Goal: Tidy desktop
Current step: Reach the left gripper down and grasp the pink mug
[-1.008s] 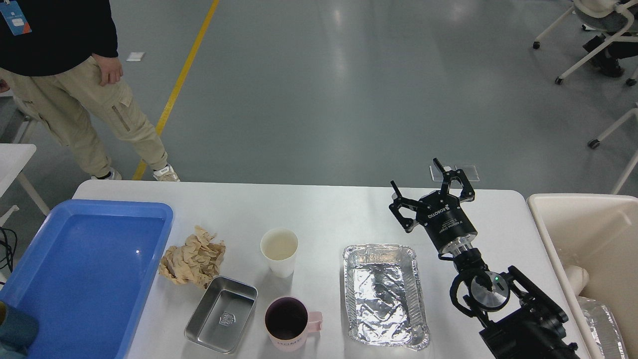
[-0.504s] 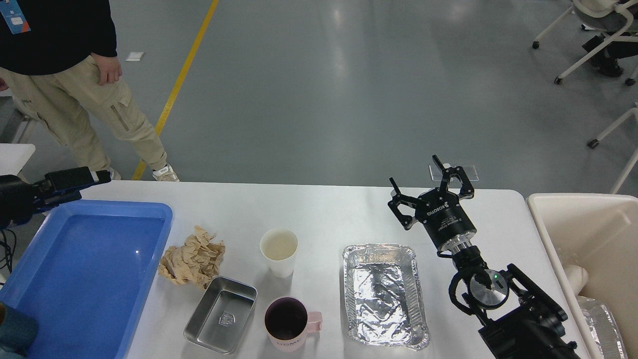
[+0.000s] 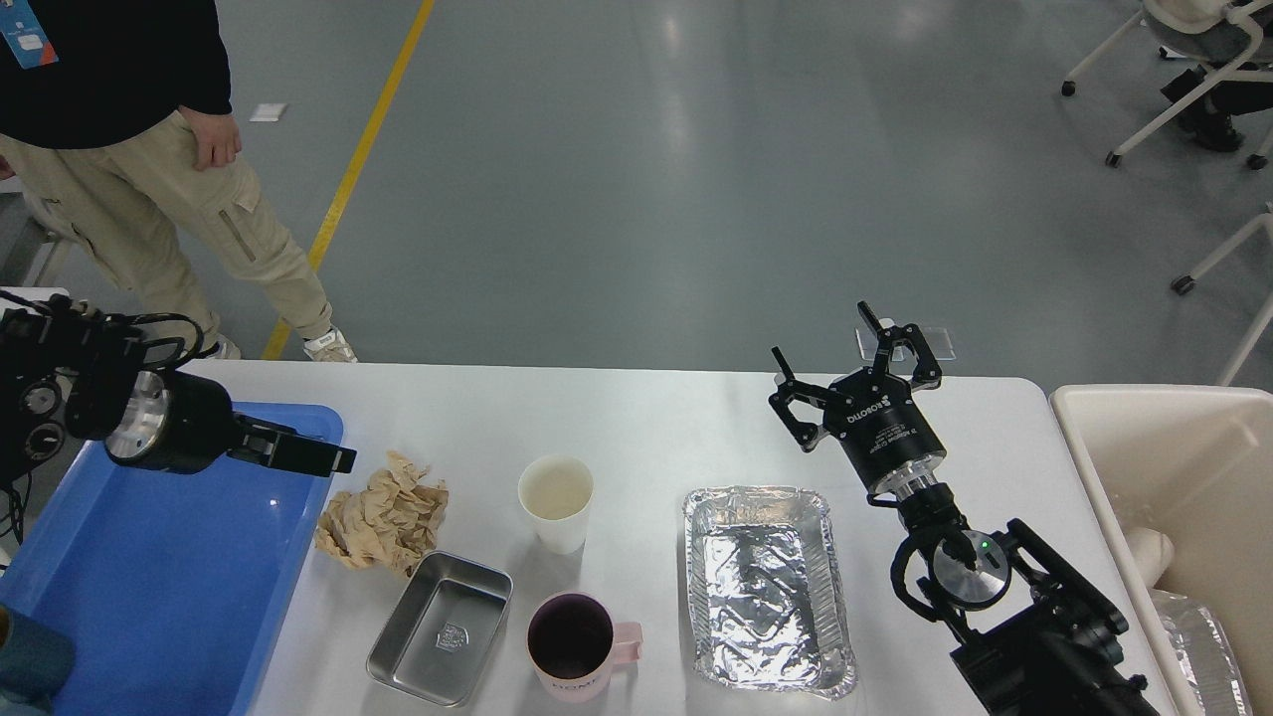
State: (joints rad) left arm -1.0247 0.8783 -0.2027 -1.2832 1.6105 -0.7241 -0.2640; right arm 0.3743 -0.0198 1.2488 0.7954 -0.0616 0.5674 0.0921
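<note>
The white desktop [image 3: 646, 418] holds a crumpled brown paper [image 3: 383, 512], a white paper cup [image 3: 556, 497], a small steel tray [image 3: 443, 626], a pink mug [image 3: 572, 646] and an empty foil tray [image 3: 766, 587]. A blue tray [image 3: 169, 577] lies on its left end. My right gripper [image 3: 845, 348] is open and empty, pointing away above the table's far edge, behind the foil tray. My left gripper [image 3: 333, 460] reaches over the blue tray's far right corner, just left of the crumpled paper. It is seen side-on and dark, so its fingers cannot be told apart.
A beige bin [image 3: 1174, 467] stands right of the table with another foil tray [image 3: 1208, 636] inside. A person [image 3: 149, 179] stands behind the table's left corner. Office chairs [image 3: 1193, 80] stand at the far right. A teal object [image 3: 30, 666] sits at the blue tray's near left.
My left arm has come in from the left and swung over the blue tray's far edge towards the crumpled paper. My right gripper has shifted slightly left and stays open.
</note>
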